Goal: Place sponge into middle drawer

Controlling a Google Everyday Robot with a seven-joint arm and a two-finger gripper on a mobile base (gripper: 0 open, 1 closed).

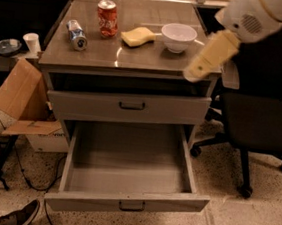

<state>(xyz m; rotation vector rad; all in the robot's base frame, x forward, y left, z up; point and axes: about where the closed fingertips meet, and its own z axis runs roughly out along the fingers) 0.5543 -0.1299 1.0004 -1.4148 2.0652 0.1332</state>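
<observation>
The pale yellow sponge [137, 36] lies on the cabinet top [151, 60], between an upright red soda can [107, 18] and a white bowl [178, 36]. The middle drawer [126, 202] is pulled far out below; its inside shows nothing in it. My gripper [194, 71] hangs from the white arm [251, 15] at the upper right. It is over the cabinet top's right front corner, to the right of the bowl and apart from the sponge.
A silver and blue can [77, 34] lies on its side at the top's left. The upper drawer front [129, 105] sits slightly out. A black office chair [265, 122] stands close on the right. A cardboard box [20, 92], cables and a shoe [19, 216] are on the left floor.
</observation>
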